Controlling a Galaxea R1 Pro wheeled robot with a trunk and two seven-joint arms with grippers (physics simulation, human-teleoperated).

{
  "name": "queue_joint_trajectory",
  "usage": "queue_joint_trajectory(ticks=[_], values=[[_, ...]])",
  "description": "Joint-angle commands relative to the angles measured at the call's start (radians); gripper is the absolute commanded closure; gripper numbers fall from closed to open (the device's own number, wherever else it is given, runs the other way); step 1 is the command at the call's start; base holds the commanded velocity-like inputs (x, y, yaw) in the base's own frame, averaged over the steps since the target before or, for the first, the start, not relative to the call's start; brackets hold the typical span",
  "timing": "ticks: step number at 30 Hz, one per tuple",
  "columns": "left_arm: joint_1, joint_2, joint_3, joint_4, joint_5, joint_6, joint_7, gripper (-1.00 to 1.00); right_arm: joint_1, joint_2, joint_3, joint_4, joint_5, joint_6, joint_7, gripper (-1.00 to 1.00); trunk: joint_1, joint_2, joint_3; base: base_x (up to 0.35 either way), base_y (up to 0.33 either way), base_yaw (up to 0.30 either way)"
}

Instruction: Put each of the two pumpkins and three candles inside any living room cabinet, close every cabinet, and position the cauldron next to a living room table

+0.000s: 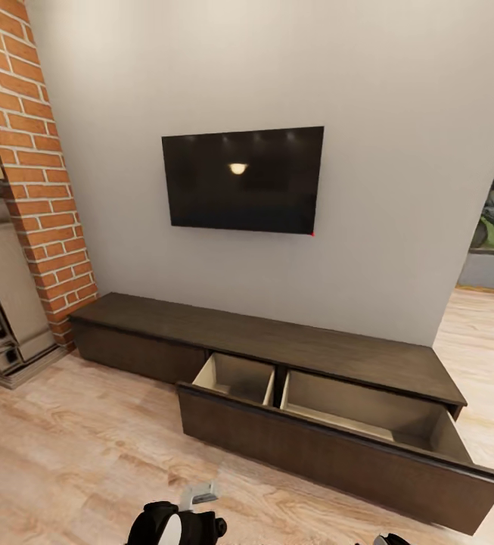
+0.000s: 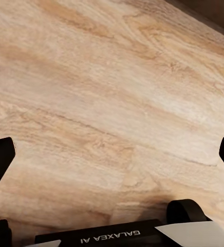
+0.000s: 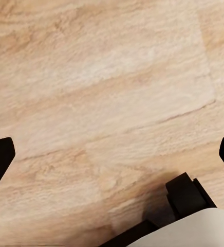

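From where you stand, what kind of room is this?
Most likely a living room: a flat black television hangs on the pale wall above a long, low dark-brown wood cabinet with one drawer pulled open, beside a red-brick fireplace on light plank flooring.

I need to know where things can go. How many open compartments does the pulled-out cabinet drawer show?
2. A smaller compartment on the left side of the open drawer, toward the fireplace, and a longer compartment to its right. Both look empty, though their front corners are hidden.

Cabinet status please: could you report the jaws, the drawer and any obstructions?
Both jaws spread wide, empty, over bare floor. Cabinet drawer pulled open, both compartments look empty. No pumpkins or candles visible. Nothing blocking the drawer.
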State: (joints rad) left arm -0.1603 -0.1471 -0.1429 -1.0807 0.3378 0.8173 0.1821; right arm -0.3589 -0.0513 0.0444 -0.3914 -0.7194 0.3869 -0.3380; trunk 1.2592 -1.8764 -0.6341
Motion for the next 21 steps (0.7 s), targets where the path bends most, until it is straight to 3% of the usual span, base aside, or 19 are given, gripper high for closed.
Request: queue_joint_trajectory(ticks=[1,21], values=[[-0.001,0.0,-0.001,-0.001,0.01,0.003,0.01,-1.0,0.0,-0.001,0.005,-0.003,-0.008,0.004,-0.007,-1.0,0.0,-0.001,-0.002,-0.093,-0.022,0.281],[-0.001,0.0,-0.001,-0.001,0.011,0.003,0.01,-1.0,0.0,-0.001,0.005,-0.003,-0.006,0.004,-0.009,-1.0,0.0,-0.001,-0.012,-0.094,-0.002,0.28]])
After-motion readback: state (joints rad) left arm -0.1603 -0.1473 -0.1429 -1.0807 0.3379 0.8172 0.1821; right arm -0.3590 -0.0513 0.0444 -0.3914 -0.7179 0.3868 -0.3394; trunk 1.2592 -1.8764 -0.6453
